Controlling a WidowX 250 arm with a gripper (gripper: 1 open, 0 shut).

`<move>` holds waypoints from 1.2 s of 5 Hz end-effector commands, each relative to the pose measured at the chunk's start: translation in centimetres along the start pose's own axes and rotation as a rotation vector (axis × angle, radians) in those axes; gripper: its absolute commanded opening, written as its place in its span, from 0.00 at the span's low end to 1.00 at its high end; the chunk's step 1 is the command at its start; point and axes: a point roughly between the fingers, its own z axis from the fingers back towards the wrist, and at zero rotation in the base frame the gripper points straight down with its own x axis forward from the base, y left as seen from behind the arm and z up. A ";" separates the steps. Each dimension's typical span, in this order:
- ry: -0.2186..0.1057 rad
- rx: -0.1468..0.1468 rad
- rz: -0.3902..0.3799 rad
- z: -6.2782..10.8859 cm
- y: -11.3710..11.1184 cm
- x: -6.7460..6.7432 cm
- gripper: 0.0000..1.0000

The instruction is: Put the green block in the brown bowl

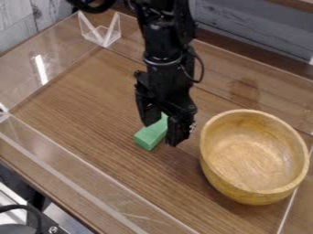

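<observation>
Green block (pixel 153 134) lies flat on the wooden table (pixel 91 128), near the middle of the view, its long side running at a slant from lower left to upper right. Its lower end is in plain sight, while the upper end is partly covered by the black gripper (pixel 164 126). The gripper points down right over the block, its jaws standing wide, with one finger at the block's upper left and the other to its right. It holds nothing; whether either finger touches the block, I cannot tell.

To the right of the block and apart from it sits the brown bowl (pixel 253 157), round and light in colour, with a thick rim and a deep hollow. Its inside shows bare wood, so the block is outside it. The black arm (pixel 171 37) comes down from the top edge of the view to the gripper. Farther off, at the upper left, a small clear angular object (pixel 101 29) stands on the table. At the lower left corner a black cable (pixel 27 209) curves into view.
</observation>
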 end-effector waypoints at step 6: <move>-0.100 0.004 -0.013 0.9 0.4 0.4 1.00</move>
